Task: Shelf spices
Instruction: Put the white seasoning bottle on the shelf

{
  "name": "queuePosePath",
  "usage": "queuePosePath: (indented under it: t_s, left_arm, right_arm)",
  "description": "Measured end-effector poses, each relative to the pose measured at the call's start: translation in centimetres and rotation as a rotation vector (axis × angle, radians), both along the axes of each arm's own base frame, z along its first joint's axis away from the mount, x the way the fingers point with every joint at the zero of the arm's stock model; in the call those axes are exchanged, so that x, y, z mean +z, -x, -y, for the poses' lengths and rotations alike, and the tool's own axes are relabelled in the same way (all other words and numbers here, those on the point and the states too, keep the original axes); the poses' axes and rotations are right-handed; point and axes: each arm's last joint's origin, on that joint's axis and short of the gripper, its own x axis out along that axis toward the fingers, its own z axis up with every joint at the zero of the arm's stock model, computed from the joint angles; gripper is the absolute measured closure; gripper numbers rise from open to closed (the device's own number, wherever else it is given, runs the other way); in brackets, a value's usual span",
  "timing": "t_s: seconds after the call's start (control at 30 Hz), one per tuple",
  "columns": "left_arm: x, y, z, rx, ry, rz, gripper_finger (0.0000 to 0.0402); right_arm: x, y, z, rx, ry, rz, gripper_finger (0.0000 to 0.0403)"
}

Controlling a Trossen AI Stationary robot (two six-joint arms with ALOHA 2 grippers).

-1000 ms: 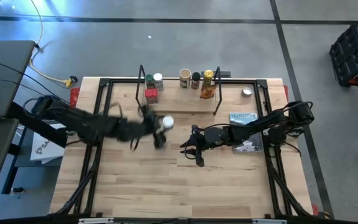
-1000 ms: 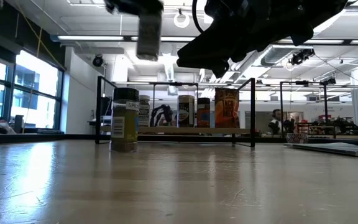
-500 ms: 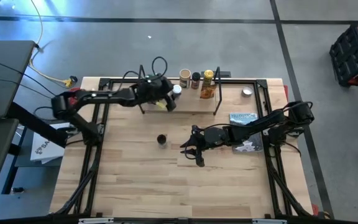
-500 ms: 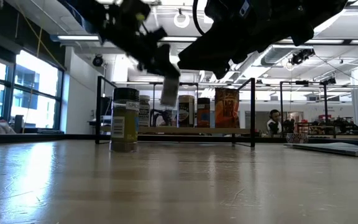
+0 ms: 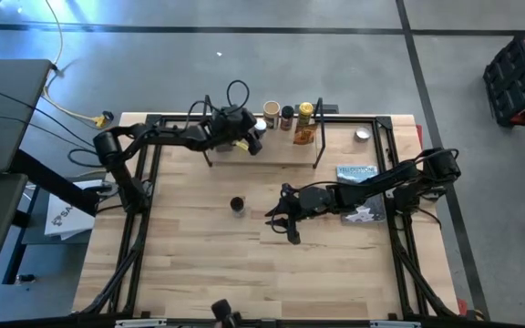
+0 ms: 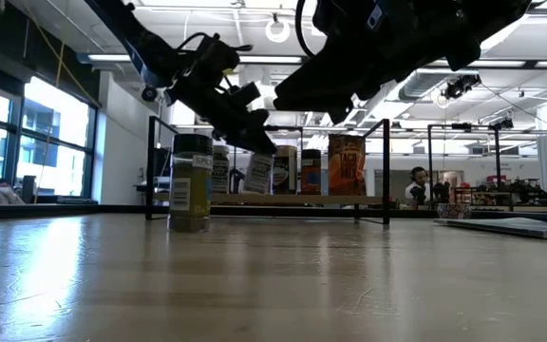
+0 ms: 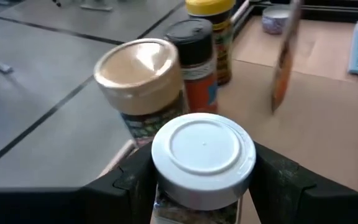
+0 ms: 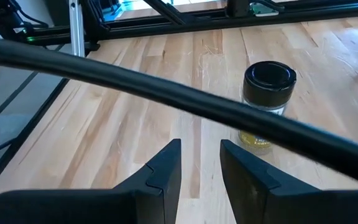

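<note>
Big wooden table (image 5: 208,273) carrying everything. Along its far side, the shelf (image 5: 272,150), a pale plank between black wire uprights. Reaching over the shelf's left half, the left gripper (image 5: 255,137), pinching a white-lidded jar (image 7: 202,155) by its sides, held tilted just above the plank in the low view. Just beyond that, on the shelf: a tan-lidded jar (image 7: 140,84), a black-lidded red jar (image 7: 194,62), a yellow-lidded jar (image 7: 213,28), an orange-red packet (image 5: 303,136). Hovering mid-table, the right gripper (image 5: 281,223), fingers (image 8: 160,171) a little apart, nothing between them. Standing alone on the table near that gripper, a black-lidded jar (image 5: 237,204) of yellowish spice.
</note>
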Motion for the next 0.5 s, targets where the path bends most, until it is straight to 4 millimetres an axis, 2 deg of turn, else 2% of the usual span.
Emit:
queuePosePath:
  t_s: [0.13,0.3,0.5]
  left_arm:
    - [0.1,0.5,-0.8,0.035,-0.019,0.003,0.0206]
    - [0.0,1.1,-1.7,0.053,-0.030,-0.016,0.0161]
    - [0.0,1.5,-2.2,0.062,-0.031,-0.028,0.0151]
  right_arm:
    - [0.0,0.0,0.0,-0.007,-0.014,-0.004,0.0298]
    - [-0.1,0.0,0.0,-0.007,-0.013,-0.010,0.0298]
    - [-0.1,0.0,0.0,-0.007,-0.013,-0.014,0.0298]
